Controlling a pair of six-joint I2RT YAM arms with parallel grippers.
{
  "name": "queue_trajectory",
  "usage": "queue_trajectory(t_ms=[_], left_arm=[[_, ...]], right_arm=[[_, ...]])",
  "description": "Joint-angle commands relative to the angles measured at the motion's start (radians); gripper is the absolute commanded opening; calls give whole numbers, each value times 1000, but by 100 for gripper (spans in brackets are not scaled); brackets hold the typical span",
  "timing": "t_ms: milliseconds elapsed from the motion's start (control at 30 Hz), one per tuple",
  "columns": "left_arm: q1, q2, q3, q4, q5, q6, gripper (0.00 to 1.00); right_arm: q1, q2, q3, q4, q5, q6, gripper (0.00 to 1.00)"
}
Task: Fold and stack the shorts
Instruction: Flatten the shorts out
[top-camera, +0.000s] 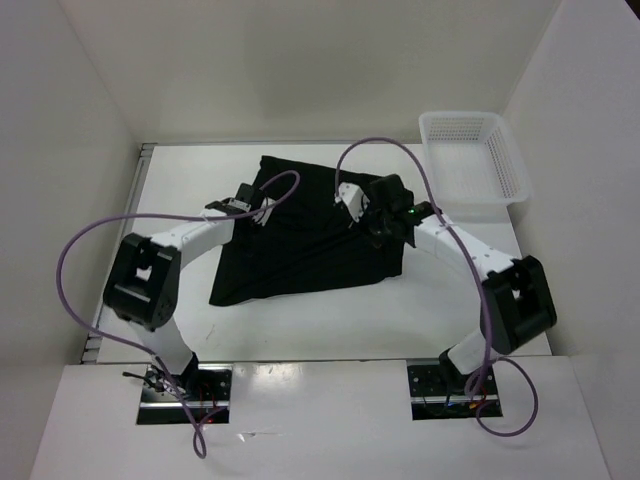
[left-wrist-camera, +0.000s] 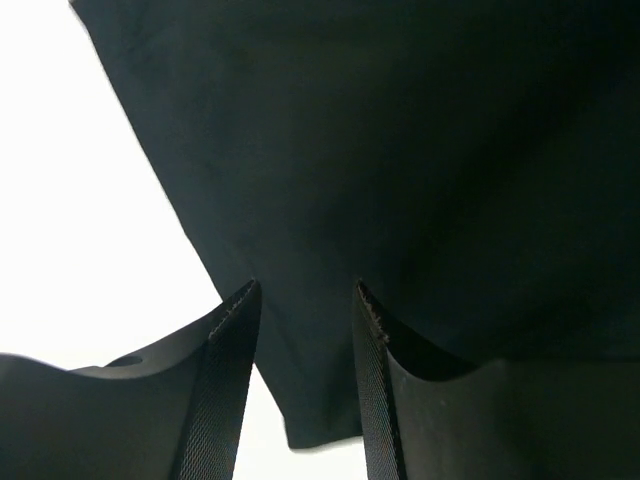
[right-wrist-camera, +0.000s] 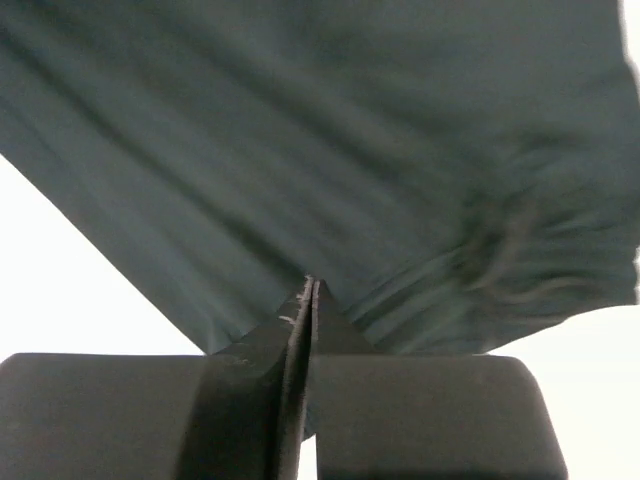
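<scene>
Shorts (top-camera: 300, 255) on white walled-in table (top-camera: 330, 322), left end effector (left-wrist-camera: 305, 297) parted, right end effector (right-wrist-camera: 310, 284) closed

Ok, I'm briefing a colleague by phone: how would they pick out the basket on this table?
Find the white table, then look to its far right corner. There stands a white rectangular plastic mesh basket, apart from the black fabric shorts spread mid-table. It alone is a perforated, open-topped box.
</scene>
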Motion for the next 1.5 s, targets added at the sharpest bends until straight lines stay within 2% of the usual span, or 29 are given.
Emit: queue_trajectory(t_ms=[0, 67, 167, 267, 400, 467, 533, 700, 900, 967, 1000, 1133, 1233, 1267, 1300, 1400, 1433, 1467], left_arm=[[106, 130, 63, 41, -2, -19, 49], [135, 184, 136, 65, -1, -19, 49], [135, 229, 169, 87, -1, -19, 49], [135, 285, 169, 99, -1, -19, 49], [135, 350, 114, 122, -60, -19, 49], [144, 359, 114, 84, -72, -19, 49], [173, 348, 114, 44, -63, -19, 48], [193, 249, -30, 44, -47, -19, 48], [193, 181, -43, 7, -18, -19, 48], [169, 157, 8, -19, 12, -19, 50], [157, 137, 29, -46, 34, -19, 54], [146, 92, 175, -129, 109, -19, 59], [146, 78, 301, -153, 162, -19, 60], [165, 87, 333, -140, 204, -19, 61], [178, 130, 368, -140, 228, -19, 61], [227, 275, 540, -140, 304, -19, 61], [227, 314, 583, -131, 304, -19, 61], [238, 348, 662, -119, 304, -19, 61]], right_arm=[[-12, 87, -70, -142, -3, -108, 0], [-2, 87, -109, -119, 47, -154, 0], [9, 87, -138, -119, 71, -209, 0], [18, 123, -181, -128, 103, -246, 0], [18, 162, -244, -91, 219, -317, 0], [18, 163, -244, -111, 247, -352, 0], [18, 144, -255, -146, 263, -395, 0], [18, 104, -307, -168, 276, -417, 0], [18, 80, -212, -189, 184, -308, 0], [18, 43, -135, -189, 120, -240, 4], [18, 31, -111, -189, 76, -220, 9], [18, -31, 42, -168, -45, -110, 12], [18, -51, 116, -81, -87, 19, 25], [18, -51, 130, -47, -98, 48, 27], [8, -17, 143, 37, -98, 111, 28], [-31, 79, 222, 131, -83, 204, 28], [-44, 157, 270, 183, -70, 228, 28], [-73, 191, 290, 206, -70, 248, 32]])
